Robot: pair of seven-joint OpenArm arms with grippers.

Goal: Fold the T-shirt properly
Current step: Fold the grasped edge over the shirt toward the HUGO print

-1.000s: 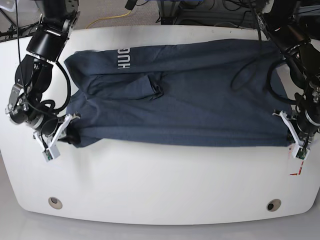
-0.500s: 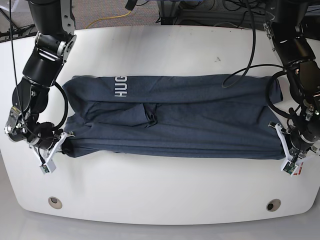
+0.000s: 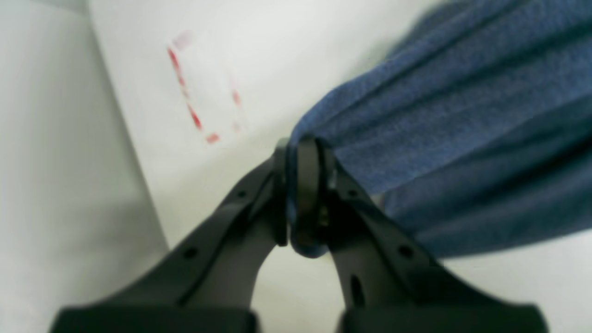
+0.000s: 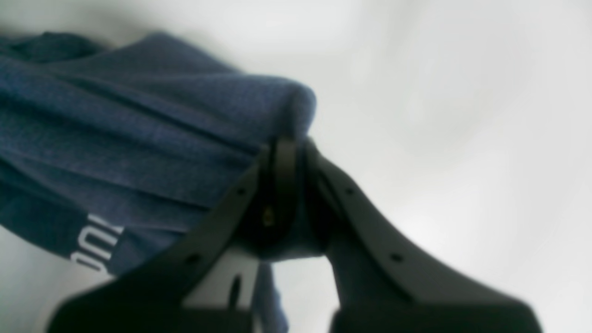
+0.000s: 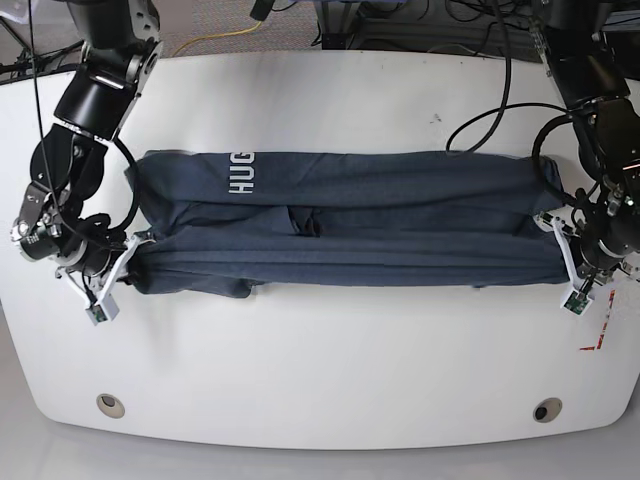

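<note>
The navy T-shirt [image 5: 380, 225] stretches across the middle of the white table [image 5: 320, 360] as a long folded band, with white letters "HUG" [image 5: 241, 173] showing near its left end. My left gripper [image 5: 570, 262] is shut on the shirt's right end; in the left wrist view its fingertips [image 3: 300, 185] pinch a bunched blue fold [image 3: 439, 120]. At the band's left end my right gripper [image 5: 132, 255] is shut on the cloth [image 4: 152, 134], the black fingers [image 4: 282, 185] clamped over a rounded fold.
A red dashed mark [image 5: 600, 335] is drawn on the table near its right edge, also visible in the left wrist view as a red dashed corner [image 3: 194, 106]. Two round holes [image 5: 111, 405] [image 5: 546, 410] sit near the front edge. Cables [image 5: 500, 110] hang over the back right.
The shirt has been drawn into a narrower, tauter band. Both grippers moved slightly toward the back, still holding the shirt ends, and the front edge rose with them.
</note>
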